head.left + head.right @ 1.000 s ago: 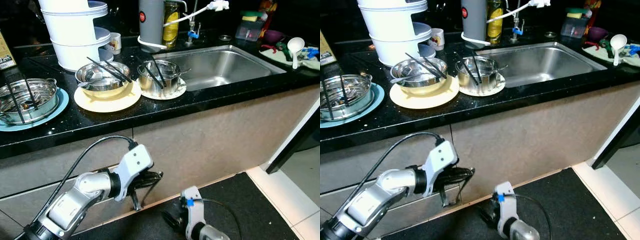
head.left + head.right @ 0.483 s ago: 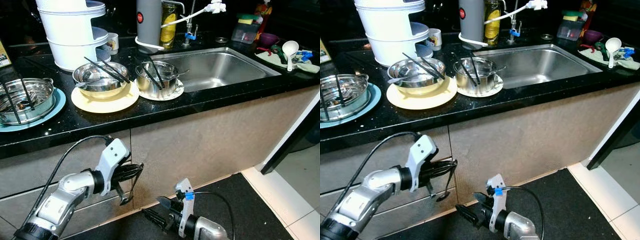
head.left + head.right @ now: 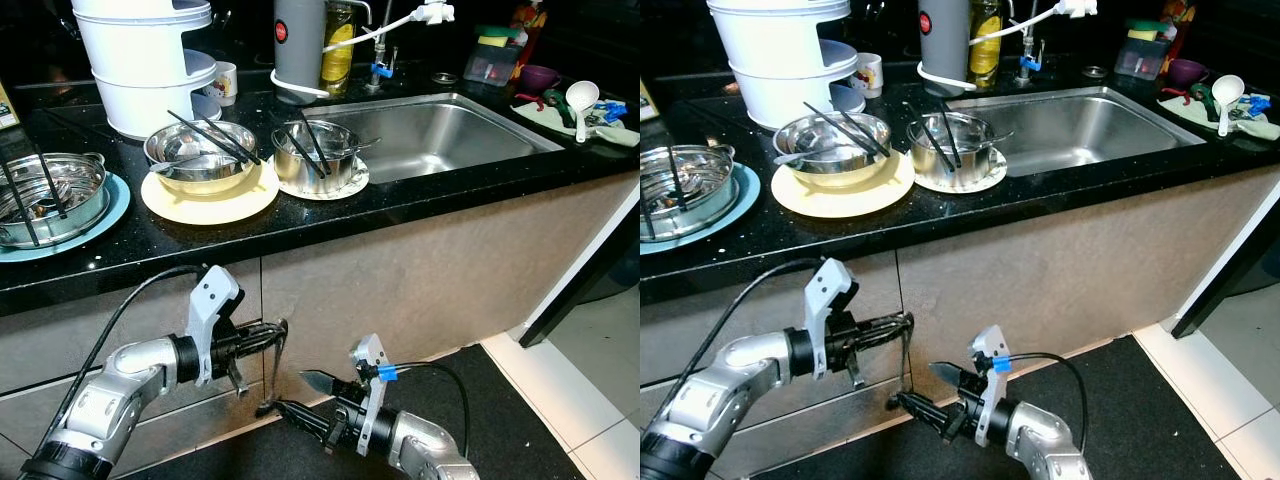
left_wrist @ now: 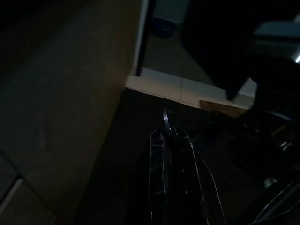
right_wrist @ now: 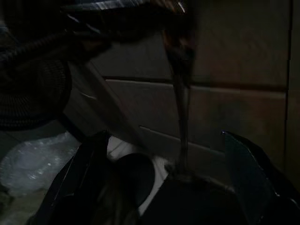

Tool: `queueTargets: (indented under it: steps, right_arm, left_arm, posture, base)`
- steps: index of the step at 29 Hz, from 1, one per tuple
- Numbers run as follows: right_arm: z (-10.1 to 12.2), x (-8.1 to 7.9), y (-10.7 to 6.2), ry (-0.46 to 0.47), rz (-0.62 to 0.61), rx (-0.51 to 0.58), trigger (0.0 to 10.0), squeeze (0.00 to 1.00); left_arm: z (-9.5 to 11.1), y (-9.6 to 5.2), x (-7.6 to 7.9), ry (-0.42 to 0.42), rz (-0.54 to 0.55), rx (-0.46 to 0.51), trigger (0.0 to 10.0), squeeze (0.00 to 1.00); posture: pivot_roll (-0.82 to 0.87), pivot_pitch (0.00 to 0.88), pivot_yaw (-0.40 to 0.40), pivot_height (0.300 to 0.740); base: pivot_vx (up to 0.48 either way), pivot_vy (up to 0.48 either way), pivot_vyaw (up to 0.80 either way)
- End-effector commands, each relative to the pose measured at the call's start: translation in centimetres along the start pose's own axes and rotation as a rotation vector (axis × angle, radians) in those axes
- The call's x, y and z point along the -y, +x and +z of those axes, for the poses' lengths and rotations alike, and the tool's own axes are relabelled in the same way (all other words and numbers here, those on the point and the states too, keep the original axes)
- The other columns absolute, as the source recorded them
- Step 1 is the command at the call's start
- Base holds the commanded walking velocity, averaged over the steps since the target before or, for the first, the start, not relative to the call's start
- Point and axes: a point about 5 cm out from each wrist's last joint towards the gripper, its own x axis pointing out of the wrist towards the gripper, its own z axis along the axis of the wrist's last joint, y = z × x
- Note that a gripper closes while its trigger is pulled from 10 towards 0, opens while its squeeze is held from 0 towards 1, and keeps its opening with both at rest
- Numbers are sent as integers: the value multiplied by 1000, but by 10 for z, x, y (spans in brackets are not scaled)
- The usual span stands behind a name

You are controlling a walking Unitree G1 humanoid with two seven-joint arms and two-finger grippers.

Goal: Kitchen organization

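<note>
Below the counter, my left gripper [image 3: 267, 335] is shut on the top of a thin dark metal ladle [image 3: 273, 368], which hangs straight down in front of the cabinet front [image 3: 400, 280]. My right gripper [image 3: 300, 397] is low over the dark floor mat and open, its two fingers either side of the ladle's lower end. In the right wrist view the slim handle [image 5: 180, 93] runs down between the fingertips [image 5: 243, 168], with a dark round bowl [image 5: 133, 176] beside it. The left wrist view is dark; the closed fingers [image 4: 168, 154] pinch a thin metal strip.
On the black counter [image 3: 300, 225] stand a steel bowl with chopsticks on a yellow plate [image 3: 205, 160], another on a white plate [image 3: 318, 152], a pot on a blue plate [image 3: 45, 190], white stacked pots [image 3: 150, 60] and the sink [image 3: 440, 130]. A white spoon [image 3: 582, 98] lies far right.
My left gripper has drawn back to the left with the ladle, which now hangs vertical. My right gripper has risen from the floor and reached in around the ladle's lower end.
</note>
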Motion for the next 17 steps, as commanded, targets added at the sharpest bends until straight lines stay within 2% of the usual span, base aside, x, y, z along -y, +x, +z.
queueTargets:
  steps: [1,3,5,7,13,15,16,17]
  right_arm:
    - [1,-3,0,-46,-2,-11,10000,0]
    - [3,-3,1,-129,-9,-43,10000,0]
    - [0,-2,4,-350,-20,-120,10000,0]
    - [1,-2,5,-369,-21,-120,10000,0]
    - [2,-4,8,-348,-6,-123,10000,0]
    - [-2,-3,8,-309,-15,-122,10000,0]
    - [-4,-2,9,-232,-21,-102,10000,0]
    - [-4,-2,9,-232,-21,-102,10000,0]
  left_arm:
    - [1,2,3,4,-32,-5,0,0]
    - [3,2,2,2,-33,-3,0,0]
    - [6,0,1,1,-44,-5,0,0]
    - [6,0,1,1,-47,-6,0,0]
    - [8,-5,4,-3,-64,-1,0,0]
    - [9,-6,7,-15,-87,9,0,0]
    - [11,-6,9,-23,-102,26,0,0]
    - [11,-6,9,-23,-102,26,0,0]
  posture:
    - [-134,159,-61,740]
    - [-132,165,-62,740]
    - [-129,174,-61,740]
    - [-127,177,-68,740]
    - [-121,183,-88,740]
    - [-122,182,-92,740]
    - [-120,184,-96,740]
    - [-120,184,-96,740]
  base:
    - [0,0,0]
    - [0,0,0]
    - [0,0,0]
    - [0,0,0]
    - [0,0,0]
    - [0,0,0]
    - [0,0,0]
    - [0,0,0]
